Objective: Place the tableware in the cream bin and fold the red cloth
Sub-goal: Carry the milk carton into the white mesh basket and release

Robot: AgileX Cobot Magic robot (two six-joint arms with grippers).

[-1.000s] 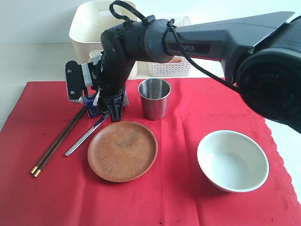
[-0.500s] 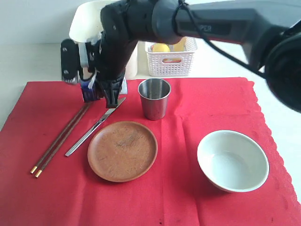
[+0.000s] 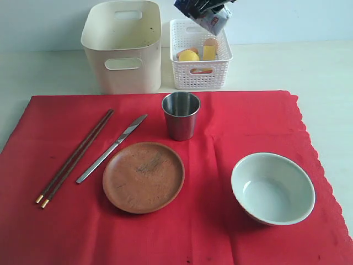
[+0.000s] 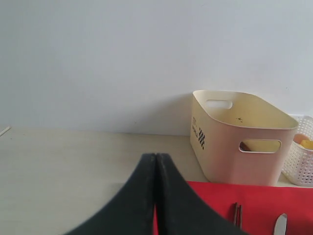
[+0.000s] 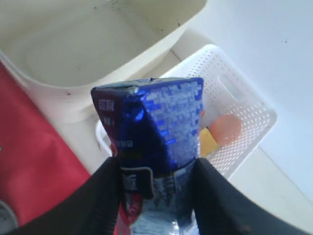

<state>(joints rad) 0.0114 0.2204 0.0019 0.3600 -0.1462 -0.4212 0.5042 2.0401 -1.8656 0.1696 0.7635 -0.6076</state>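
- We see the red cloth (image 3: 220,232) as matt woven fabric with a faintly coarse weave.
- The steel cup (image 3: 180,117) is brushed metal with a soft sheen.
- The plate (image 3: 143,176) is matt brown and scuffed at its middle; we cannot tell whether it is wood or earthenware.
- The bowl (image 3: 273,189) looks glazed, smooth and glossy.
- The knife (image 3: 112,148) is bright, polished metal.
- The chopsticks (image 3: 75,157) look like dark, smooth wood with gold-coloured tips.
- The cream bin (image 3: 122,47) is smooth satin plastic with a few dark specks inside.
- The basket (image 3: 201,77) is white lattice plastic.
- The carton (image 5: 151,142) is glossy, printed blue and creased at its top.
- The left gripper (image 4: 155,159) is matt black.
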